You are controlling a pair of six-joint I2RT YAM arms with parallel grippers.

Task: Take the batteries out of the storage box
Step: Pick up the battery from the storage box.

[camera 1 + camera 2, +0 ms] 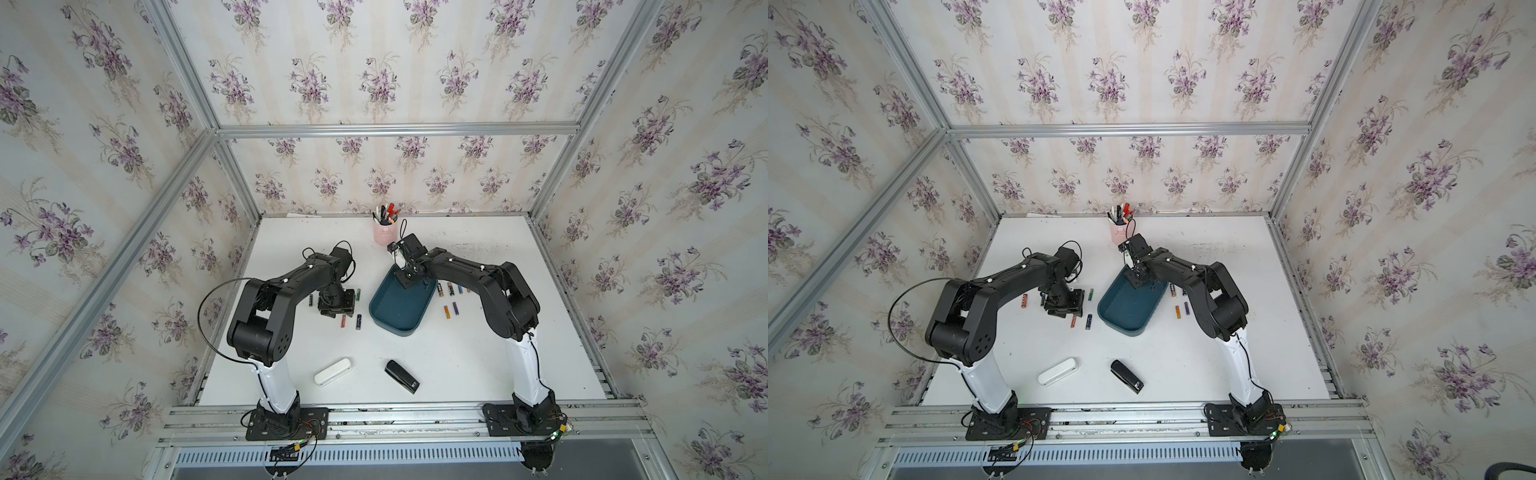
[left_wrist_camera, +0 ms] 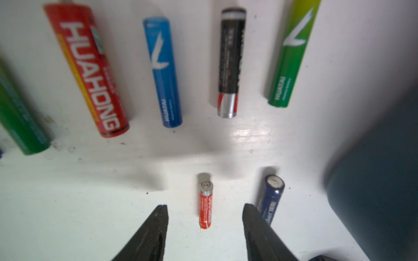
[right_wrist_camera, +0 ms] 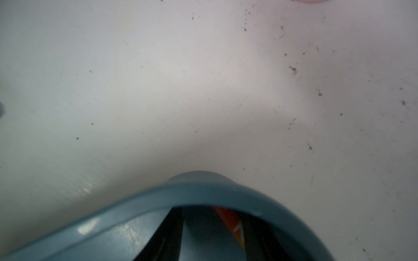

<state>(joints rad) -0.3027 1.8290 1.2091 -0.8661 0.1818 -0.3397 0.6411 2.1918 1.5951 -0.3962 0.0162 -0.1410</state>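
The right pincer (image 3: pixel 212 212) stands apart inside the box's (image 3: pixel 203 192) far corner, with an orange battery (image 3: pixel 228 222) between its fingers, against one. The left pincer (image 2: pixel 205 206) gapes empty just above the table (image 2: pixel 67 203), a small red battery (image 2: pixel 205 198) lying between its tips, touching neither. More batteries (image 2: pixel 162 72) lie on the table on both sides of the box.

L arm elbow-up, wrist bent down; L gripper (image 2: pixel 204 206) low, jaws apart, empty. R arm reaches inward; R gripper (image 1: pixel 406 279) tipped down, jaws apart.
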